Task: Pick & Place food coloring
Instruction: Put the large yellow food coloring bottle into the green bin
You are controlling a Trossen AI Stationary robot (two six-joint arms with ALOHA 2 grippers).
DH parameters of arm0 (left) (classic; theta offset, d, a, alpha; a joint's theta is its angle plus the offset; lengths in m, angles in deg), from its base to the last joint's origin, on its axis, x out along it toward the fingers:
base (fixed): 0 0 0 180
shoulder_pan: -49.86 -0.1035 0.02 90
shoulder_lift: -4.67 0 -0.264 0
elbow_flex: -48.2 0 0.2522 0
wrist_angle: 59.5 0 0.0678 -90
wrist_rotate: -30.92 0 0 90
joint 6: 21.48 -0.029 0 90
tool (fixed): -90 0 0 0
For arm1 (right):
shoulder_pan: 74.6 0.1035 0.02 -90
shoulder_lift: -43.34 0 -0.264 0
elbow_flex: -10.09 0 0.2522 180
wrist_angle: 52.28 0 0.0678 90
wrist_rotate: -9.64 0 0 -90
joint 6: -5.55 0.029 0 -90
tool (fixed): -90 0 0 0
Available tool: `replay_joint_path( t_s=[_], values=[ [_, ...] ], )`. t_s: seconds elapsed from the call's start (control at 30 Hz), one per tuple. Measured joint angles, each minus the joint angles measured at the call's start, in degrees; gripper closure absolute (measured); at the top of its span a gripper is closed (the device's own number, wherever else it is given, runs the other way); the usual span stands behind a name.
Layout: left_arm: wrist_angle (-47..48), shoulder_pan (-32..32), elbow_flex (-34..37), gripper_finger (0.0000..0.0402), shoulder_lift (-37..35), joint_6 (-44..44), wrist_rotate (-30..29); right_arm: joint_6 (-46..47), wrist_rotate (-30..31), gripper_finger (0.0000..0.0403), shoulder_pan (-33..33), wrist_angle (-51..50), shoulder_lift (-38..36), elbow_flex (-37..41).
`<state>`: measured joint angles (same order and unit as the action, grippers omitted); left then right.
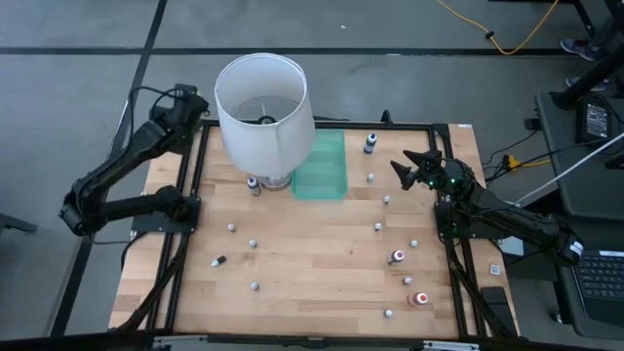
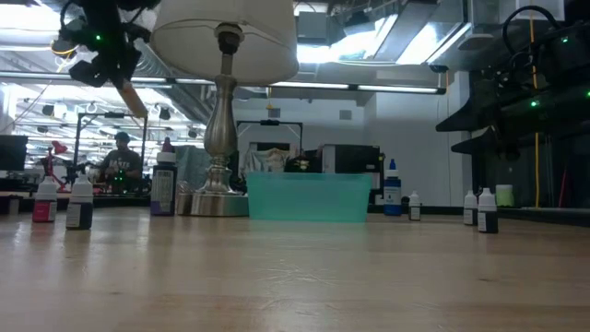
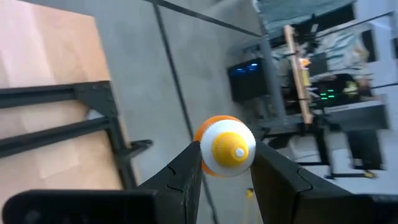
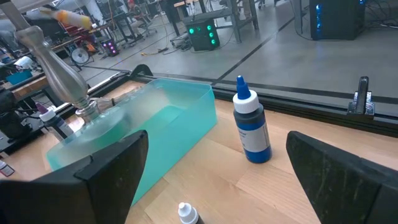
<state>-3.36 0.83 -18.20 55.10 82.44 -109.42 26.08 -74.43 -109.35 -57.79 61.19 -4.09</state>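
Observation:
My left gripper [image 1: 191, 97] hangs high over the table's far left corner, shut on a small orange food coloring bottle [image 3: 225, 146] with a white cap; the low view shows that bottle [image 2: 130, 98] slanting down out of the gripper [image 2: 109, 66]. Several other tiny food coloring bottles stand on their bases across the wooden table [image 1: 322, 253], among them two red ones [image 1: 398, 256] [image 1: 421, 298]. My right gripper [image 1: 414, 168] waits open and low at the right side, with nothing between its fingers [image 4: 109, 168]. My left gripper pinches the orange bottle between its two fingers [image 3: 186, 171], which lie on opposite sides of it just behind the white cap [image 3: 211, 163]. The bottle runs along the fingers, cap toward the wrist. It is lifted clear and tilts downward, high above the table.
A lamp with a big white shade [image 1: 263, 112] stands at the far middle. The translucent green tray [image 1: 322, 166] lies to its right. A larger blue bottle [image 4: 252, 127] stands near the far edge. A black frame [image 1: 195, 185] borders the table.

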Motion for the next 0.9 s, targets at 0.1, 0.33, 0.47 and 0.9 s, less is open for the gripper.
replay_joint_path(
  t_s=[0.1, 0.33, 0.47, 0.9],
  values=[
    [-2.6, 0.6, 0.0, 0.0292, -1.0, -1.5, -0.8, 0.0, 0.0, 0.0021, 0.0, 0.0, 0.0, 0.0],
    [-8.3, 6.4, 0.0, 0.0292, -2.8, -3.7, -6.3, 0.0, 0.0, 0.0021, 0.0, 0.0, 0.0, 0.0],
    [-12.9, 10.8, 0.0, 0.0292, -3.2, -7.2, -12.0, 0.0, 0.0, 0.0021, 0.0, 0.0, 0.0, 0.0],
    [-26.1, 29.9, 0.0, 0.0292, -4.2, -21.9, -35.0, 0.0, 0.0, 0.0021, 0.0, 0.0, 0.0, 0.0]
  ],
)
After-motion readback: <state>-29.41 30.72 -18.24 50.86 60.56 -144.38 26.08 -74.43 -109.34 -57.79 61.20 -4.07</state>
